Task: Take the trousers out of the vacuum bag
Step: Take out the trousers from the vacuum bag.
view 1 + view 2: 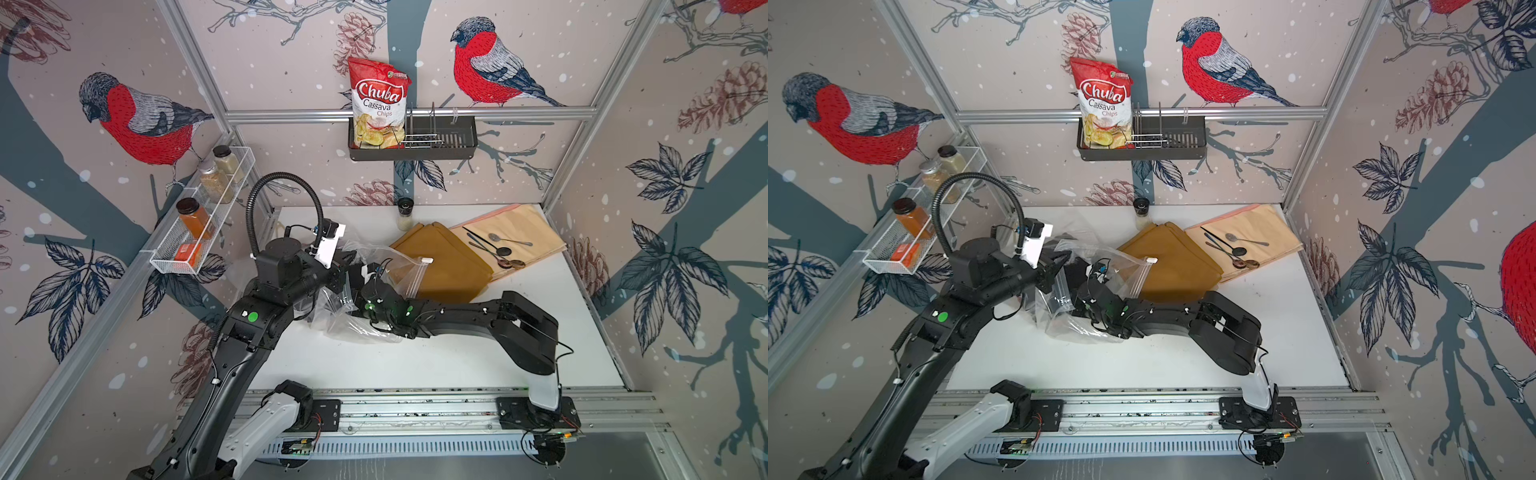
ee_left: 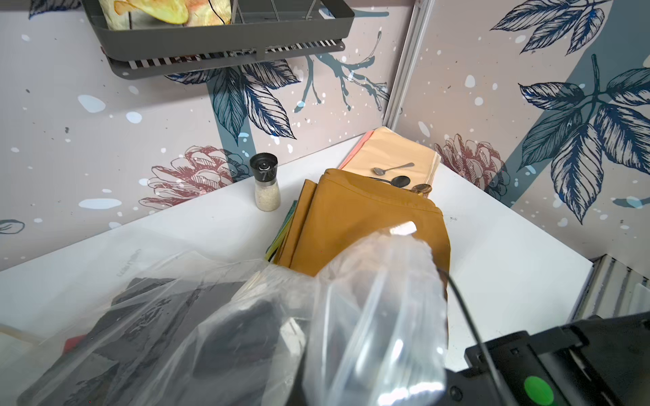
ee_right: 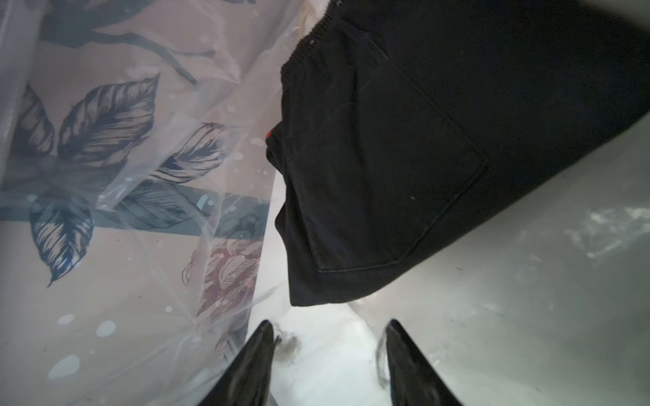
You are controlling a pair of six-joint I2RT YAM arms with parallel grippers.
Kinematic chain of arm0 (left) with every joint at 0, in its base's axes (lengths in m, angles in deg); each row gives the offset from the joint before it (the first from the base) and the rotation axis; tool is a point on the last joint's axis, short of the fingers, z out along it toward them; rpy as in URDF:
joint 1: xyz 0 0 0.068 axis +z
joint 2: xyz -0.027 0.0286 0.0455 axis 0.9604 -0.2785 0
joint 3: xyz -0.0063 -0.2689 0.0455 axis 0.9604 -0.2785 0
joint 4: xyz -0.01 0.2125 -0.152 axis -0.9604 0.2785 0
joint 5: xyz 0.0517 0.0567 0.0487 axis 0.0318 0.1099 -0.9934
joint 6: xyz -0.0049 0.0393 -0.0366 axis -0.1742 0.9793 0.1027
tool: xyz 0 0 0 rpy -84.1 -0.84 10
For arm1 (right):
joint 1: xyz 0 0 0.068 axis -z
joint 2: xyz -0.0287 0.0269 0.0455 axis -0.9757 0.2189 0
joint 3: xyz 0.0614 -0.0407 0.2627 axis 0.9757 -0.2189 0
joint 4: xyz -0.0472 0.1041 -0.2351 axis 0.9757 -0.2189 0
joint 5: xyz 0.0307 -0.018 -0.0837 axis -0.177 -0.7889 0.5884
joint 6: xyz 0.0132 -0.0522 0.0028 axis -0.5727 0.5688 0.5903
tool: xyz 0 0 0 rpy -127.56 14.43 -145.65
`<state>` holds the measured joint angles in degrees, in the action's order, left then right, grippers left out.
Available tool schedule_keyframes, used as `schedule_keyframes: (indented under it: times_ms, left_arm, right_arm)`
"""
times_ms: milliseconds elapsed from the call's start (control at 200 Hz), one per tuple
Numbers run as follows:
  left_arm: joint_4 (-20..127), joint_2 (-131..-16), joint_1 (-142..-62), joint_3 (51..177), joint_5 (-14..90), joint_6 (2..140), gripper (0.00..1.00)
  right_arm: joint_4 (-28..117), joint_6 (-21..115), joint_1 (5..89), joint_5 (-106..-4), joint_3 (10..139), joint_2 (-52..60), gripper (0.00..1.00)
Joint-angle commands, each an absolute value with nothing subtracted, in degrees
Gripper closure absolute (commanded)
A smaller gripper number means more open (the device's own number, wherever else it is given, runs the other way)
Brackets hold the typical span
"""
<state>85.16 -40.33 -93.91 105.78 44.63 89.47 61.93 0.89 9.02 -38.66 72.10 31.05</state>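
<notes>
Trousers point(image 3: 404, 158), dark pair, lie in the bag point(image 2: 373, 316); left gripper point(image 1: 345, 266) pinches its plastic up so right gripper point(image 3: 329, 337), fingers point(image 3: 253, 365) spread empty, can reach in.

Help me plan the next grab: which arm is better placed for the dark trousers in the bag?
Right. Its open fingers are inside the vacuum bag, aimed at the dark trousers ahead; the left arm seems to hold the bag's mouth up.

Mustard-brown trousers point(image 1: 440, 266), black trousers point(image 3: 387, 147), clear vacuum bag point(image 2: 380, 298), peach cloth point(image 1: 525, 230), bird-patterned walls point(image 1: 291, 62)
</notes>
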Motion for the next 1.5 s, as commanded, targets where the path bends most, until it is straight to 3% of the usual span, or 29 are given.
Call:
schedule_keyframes:
  times_ms: [0,530,1496]
  left_arm:
    - [80.8,-40.9,-94.0,107.0,44.8,90.0,1.00]
    - [80.5,-40.3,-94.0,103.1,45.9,90.5,1.00]
    - [81.8,-38.9,-94.0,102.9,42.5,90.5,1.00]
  right_arm:
    - [66.2,-5.4,9.0,-39.8,71.8,32.9,0.44]
    - [84.2,-14.9,13.0,-45.3,71.8,43.6,0.46]
    - [92.0,-13.6,14.4,-42.1,76.8,47.9,0.48]
